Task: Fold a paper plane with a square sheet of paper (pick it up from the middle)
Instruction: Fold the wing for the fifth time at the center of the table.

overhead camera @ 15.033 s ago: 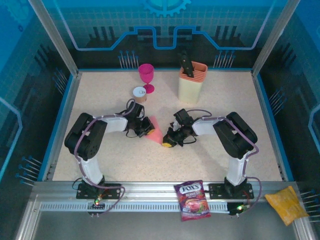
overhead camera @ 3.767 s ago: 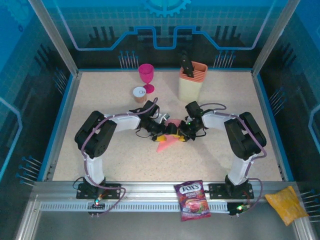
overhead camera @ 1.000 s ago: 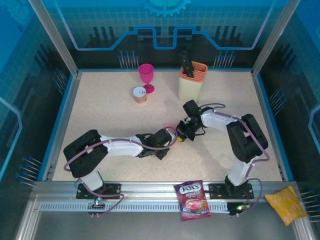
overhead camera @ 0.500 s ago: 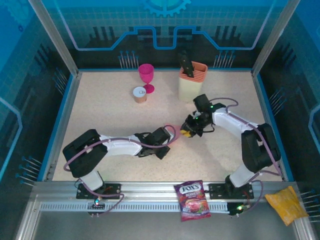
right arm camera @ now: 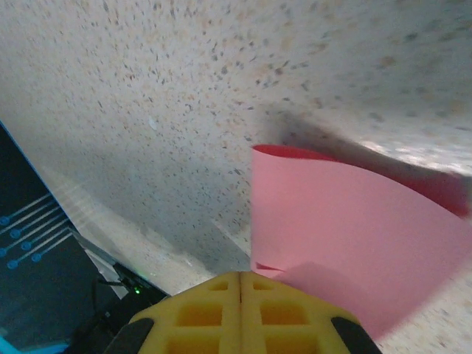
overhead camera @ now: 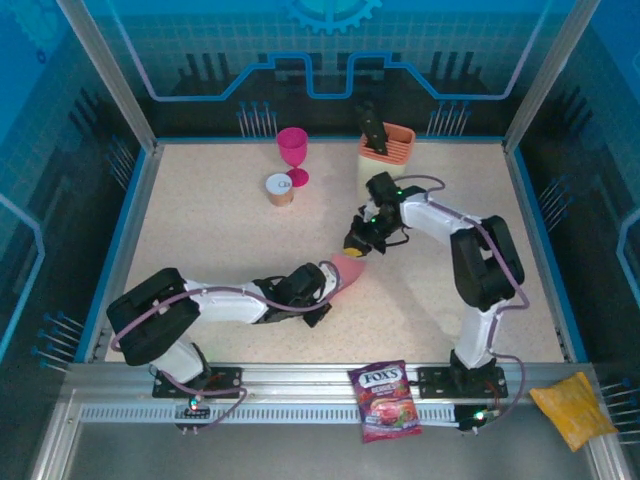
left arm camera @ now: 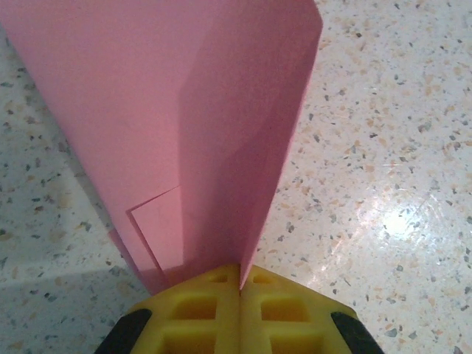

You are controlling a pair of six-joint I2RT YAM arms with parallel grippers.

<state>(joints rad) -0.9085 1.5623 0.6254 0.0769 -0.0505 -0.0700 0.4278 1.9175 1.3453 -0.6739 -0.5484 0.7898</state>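
The left gripper (overhead camera: 333,281) lies low over the middle of the counter (overhead camera: 200,220), its arm stretched almost flat from the near-left corner. In the left wrist view its 2 yellow fingers (left arm camera: 210,299) are pressed together on the narrow end of the paper plane (left arm camera: 177,110). The pink paper fans out from them and shows a centre crease and a small folded flap near the grip. From above, the paper plane (overhead camera: 349,269) rests on the counter, pointing away from the left gripper toward the back right.

The right gripper (overhead camera: 353,244) hangs just behind the paper, with its jaws closed. In the right wrist view the curled pink sheet (right arm camera: 346,236) sits just ahead and to the right of the joined fingers (right arm camera: 199,310); I cannot tell whether they touch it.

Half a second ago the right gripper was further right and nearer, and the paper was barely visible between the 2 grippers. Now it has swung back and left, toward the beige holder (overhead camera: 385,165), and the paper lies exposed. The left arm has stretched out more. About 4 seconds ago both grippers met on the paper further back.

The magenta goblet (overhead camera: 292,150), small can (overhead camera: 279,188), purple candy bag (overhead camera: 384,400) and yellow bag (overhead camera: 572,408) are where they were.
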